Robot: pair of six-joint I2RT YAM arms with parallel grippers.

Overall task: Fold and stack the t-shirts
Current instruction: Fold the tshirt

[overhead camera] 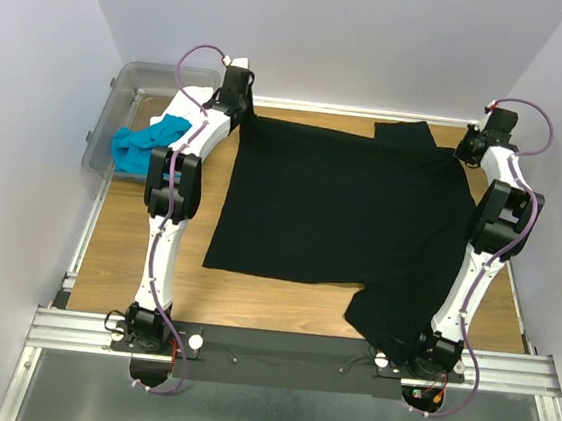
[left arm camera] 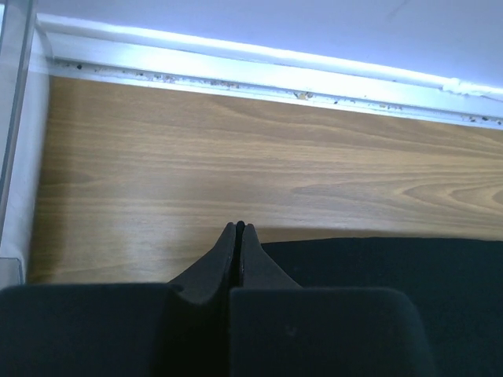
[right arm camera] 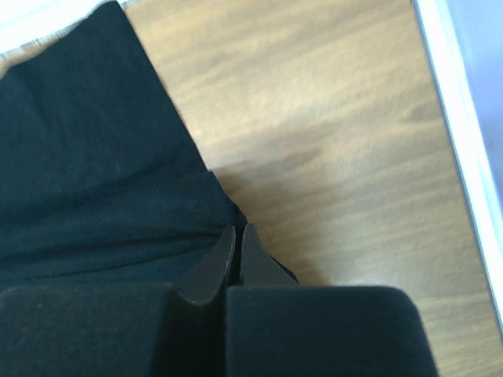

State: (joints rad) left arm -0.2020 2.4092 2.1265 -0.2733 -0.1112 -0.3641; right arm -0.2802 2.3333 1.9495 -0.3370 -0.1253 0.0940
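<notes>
- Though dark cloth covers most of it, the bench (overhead camera: pixel 127 245) shows smooth wood grain with a white rail along its far edge.
- The black t-shirt (overhead camera: pixel 332 206) lies spread flat, matte and soft, with one sleeve hanging over the near edge.
- A clear plastic bin (overhead camera: pixel 110 117) stands at far left, seen whole only from above.
- A crumpled turquoise t-shirt (overhead camera: pixel 147 144) lies inside the bin.
- A white t-shirt (overhead camera: pixel 170 113) lies beside it.
- The right claw (right arm camera: pixel 238 230) is closed on the black shirt's far right edge, where creases gather at its tips.
- The left claw (left arm camera: pixel 238 228) is closed at the far left corner; it pinches the black cloth there.
</notes>
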